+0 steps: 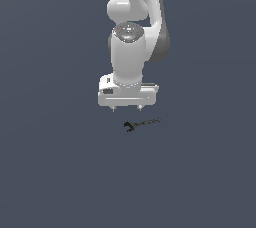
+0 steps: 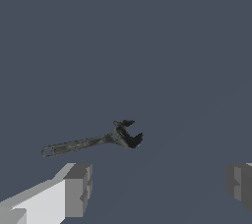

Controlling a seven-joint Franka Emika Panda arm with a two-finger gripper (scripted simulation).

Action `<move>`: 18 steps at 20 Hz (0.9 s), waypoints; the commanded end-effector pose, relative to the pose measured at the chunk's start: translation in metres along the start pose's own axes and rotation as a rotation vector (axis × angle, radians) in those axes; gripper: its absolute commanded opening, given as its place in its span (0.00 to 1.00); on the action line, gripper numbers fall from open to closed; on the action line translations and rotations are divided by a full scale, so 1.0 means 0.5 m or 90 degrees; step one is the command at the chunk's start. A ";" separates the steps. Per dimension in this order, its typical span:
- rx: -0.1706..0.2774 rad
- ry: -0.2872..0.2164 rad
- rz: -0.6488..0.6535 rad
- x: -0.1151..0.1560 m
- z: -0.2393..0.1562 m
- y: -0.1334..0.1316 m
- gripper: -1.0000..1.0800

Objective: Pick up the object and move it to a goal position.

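The object (image 1: 141,123) is a small, thin, dark adjustable wrench lying flat on the dark grey floor, its open jaw toward the exterior view's left. The wrist view shows the same wrench (image 2: 93,141) whole, with the jaw end at one tip and a small hole at the other. My gripper (image 1: 127,107) hangs just above and slightly behind it, apart from it, fingers pointing down. It is open: the two grey fingertips (image 2: 78,190) stand wide apart in the wrist view, with nothing between them.
The white arm (image 1: 132,32) comes down from the top of the exterior view. A plain dark grey surface (image 1: 55,172) lies all around, with no other objects in view.
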State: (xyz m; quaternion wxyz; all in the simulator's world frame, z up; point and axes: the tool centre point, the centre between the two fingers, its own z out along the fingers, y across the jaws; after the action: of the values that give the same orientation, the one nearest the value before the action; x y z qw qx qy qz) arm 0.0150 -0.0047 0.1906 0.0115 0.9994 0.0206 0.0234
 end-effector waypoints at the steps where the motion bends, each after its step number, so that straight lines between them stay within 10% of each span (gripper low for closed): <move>1: 0.000 0.000 0.000 0.000 0.000 0.000 0.96; 18: -0.020 -0.025 0.020 -0.021 0.025 0.044 0.96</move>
State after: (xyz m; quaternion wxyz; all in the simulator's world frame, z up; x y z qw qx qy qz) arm 0.0061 -0.0285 0.1791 0.0274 0.9996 0.0083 0.0039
